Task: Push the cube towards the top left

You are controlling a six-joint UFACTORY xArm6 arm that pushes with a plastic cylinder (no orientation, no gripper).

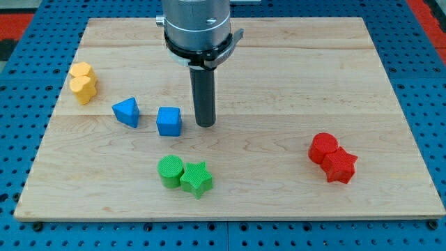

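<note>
A blue cube [168, 121] sits on the wooden board [279, 84], a little left of centre. My tip [205, 125] rests on the board just to the cube's right, with a narrow gap between them. A blue triangular block [127, 111] lies to the cube's left.
Two yellow blocks [82, 81] sit together near the view's left edge. A green cylinder [170, 171] and a green star [196, 179] touch each other below the cube. A red cylinder [323, 148] and a red star [340, 166] sit together at the view's right.
</note>
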